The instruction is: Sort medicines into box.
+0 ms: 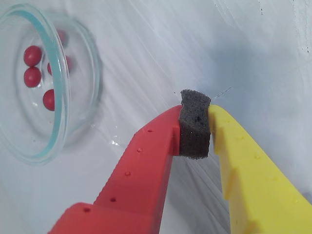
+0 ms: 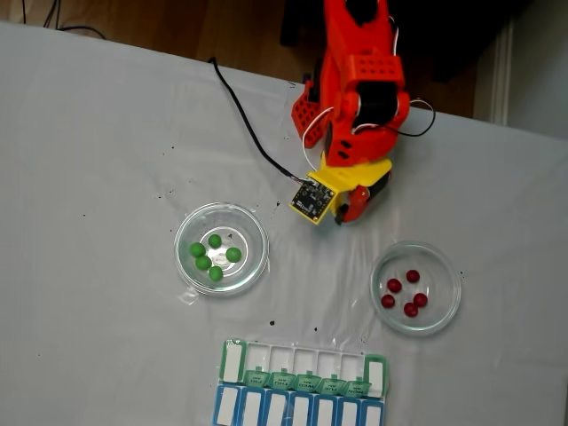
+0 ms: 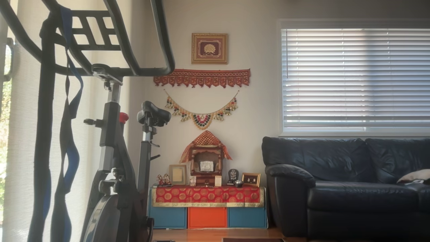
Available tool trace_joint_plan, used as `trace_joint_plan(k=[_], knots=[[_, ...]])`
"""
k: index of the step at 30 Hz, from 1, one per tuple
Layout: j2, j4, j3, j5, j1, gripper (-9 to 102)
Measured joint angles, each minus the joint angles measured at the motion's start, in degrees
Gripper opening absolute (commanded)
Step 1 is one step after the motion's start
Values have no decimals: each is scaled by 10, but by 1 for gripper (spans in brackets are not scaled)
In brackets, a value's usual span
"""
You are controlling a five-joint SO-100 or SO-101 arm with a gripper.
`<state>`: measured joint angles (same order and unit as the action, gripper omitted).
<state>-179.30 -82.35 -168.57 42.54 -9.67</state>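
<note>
Hovering over white tablecloth [image 2: 106, 160], my claw [image 1: 195, 127] pressed together on own grey foam pad, empty. Red pills [image 2: 404, 293] in right glass dish [image 2: 448, 306], green pills [image 2: 213, 256] in left dish [image 2: 253, 229]; pill organizer [image 2: 377, 373] below, fixed view.

Five green pills [image 2: 213, 256] lay in the left dish, five red pills [image 2: 405, 294] in the right; the pill organizer [image 2: 300, 387] lay below them, lids open.

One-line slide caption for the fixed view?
Arm's gripper hovers between dishes of green pills and red pills, pill organizer waiting unfilled.
</note>
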Motion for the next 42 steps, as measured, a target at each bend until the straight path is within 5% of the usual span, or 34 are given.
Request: trace_joint_plan(k=[14,22,29,42], knots=[[0,3,1,-46,-13,2],[1,90,30,-157,-40,2],[40,86,191,-239,-67,2],[473,-3,590,-256,-121,2]])
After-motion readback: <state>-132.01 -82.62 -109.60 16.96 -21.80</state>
